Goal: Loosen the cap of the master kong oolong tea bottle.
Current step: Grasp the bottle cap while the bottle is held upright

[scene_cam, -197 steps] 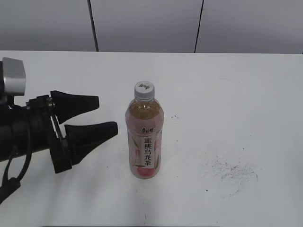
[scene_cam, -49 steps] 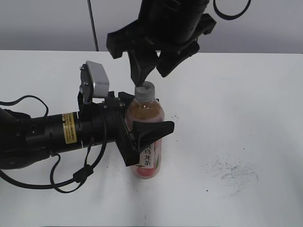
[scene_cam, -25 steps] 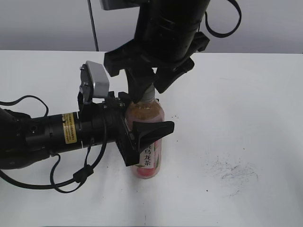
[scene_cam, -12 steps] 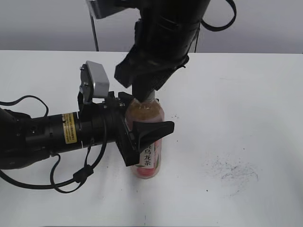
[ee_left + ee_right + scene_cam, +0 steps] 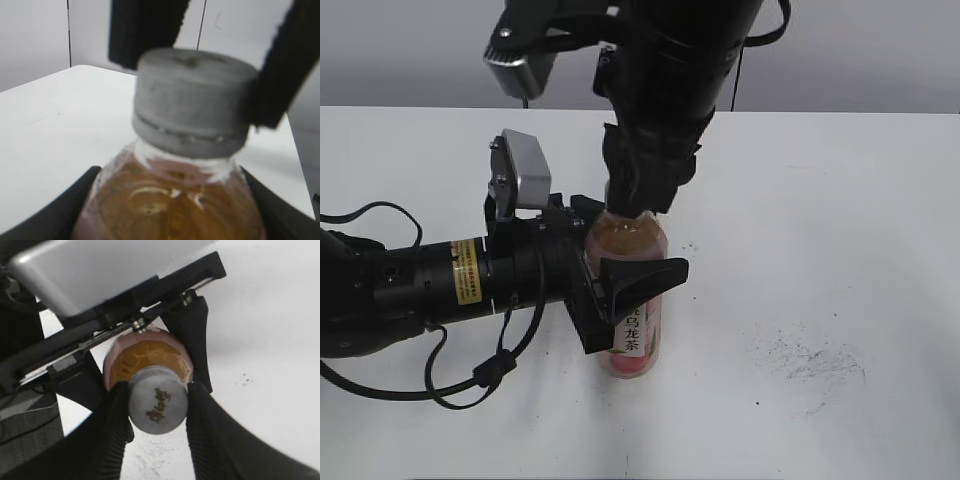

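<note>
1. The cap (image 5: pixel 158 405), round and grey-white with a small dark logo on its top, sits on the neck of the master kong oolong tea bottle (image 5: pixel 626 300); in the left wrist view the cap (image 5: pixel 194 100) fills the middle of the picture, with a thin ring line near its lower edge.
2. The bottle stands upright on the white tabletop (image 5: pixel 820 230), a little left of the middle, holding amber tea; a pink label with a white strip of black Chinese characters shows low on its front.
3. The right hand (image 5: pixel 156 412) comes down from above, and its two dark fingers (image 5: pixel 117 412) press against opposite sides of the cap, so it is gripping the cap. In the exterior view this hand (image 5: pixel 638 205) hides the cap entirely.
4. The left hand (image 5: pixel 620 262) reaches in from the left at bottle height, lying roughly level with the tabletop. One finger (image 5: pixel 640 280) crosses the front of the bottle over the top of the label and the other lies behind, so it clasps the bottle's body just under the shoulder.
5. A grey camera block (image 5: pixel 518 180) sits on top of the left wrist, and black cables (image 5: pixel 470 375) loop below the arm.
6. Dark scuff marks (image 5: pixel 810 360) smudge the tabletop to the right of the bottle, well apart from it.
7. Behind the tabletop stands a pale grey panelled wall (image 5: pixel 860 50).
</note>
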### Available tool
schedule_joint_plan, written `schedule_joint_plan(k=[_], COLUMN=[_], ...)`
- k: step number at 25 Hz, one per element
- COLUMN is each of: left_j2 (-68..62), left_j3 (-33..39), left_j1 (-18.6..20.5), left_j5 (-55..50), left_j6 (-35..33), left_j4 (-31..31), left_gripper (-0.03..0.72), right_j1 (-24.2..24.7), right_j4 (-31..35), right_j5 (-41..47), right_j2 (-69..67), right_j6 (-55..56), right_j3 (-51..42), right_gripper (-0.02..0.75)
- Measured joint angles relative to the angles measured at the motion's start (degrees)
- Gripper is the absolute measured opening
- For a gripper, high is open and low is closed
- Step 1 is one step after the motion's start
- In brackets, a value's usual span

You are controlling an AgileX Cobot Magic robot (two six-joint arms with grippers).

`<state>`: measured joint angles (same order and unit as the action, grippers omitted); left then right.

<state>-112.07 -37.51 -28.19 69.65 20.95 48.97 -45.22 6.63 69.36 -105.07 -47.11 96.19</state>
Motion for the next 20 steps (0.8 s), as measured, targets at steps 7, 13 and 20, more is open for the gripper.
schedule_joint_plan(k=[7, 13, 20], left_j2=[0.0, 0.0, 0.0], left_j3=[0.0, 0.0, -0.1], left_j1=[0.0, 0.1, 0.2], left_j5=[0.1, 0.2, 0.2], left_j6=[-0.2, -0.2, -0.2], left_j4=[0.3, 0.8, 1.8], left_gripper=[0.446, 0.446, 0.446], right_j1=[0.0, 0.0, 0.0], right_j4=[0.6, 1.2, 2.6], right_j5=[-0.1, -0.1, 0.2], right_j2=[0.0, 0.0, 0.0], right_j6=[-19.0, -48.8, -63.0], right_j3=[0.0, 0.0, 0.0], right_gripper=[0.269, 0.269, 0.269])
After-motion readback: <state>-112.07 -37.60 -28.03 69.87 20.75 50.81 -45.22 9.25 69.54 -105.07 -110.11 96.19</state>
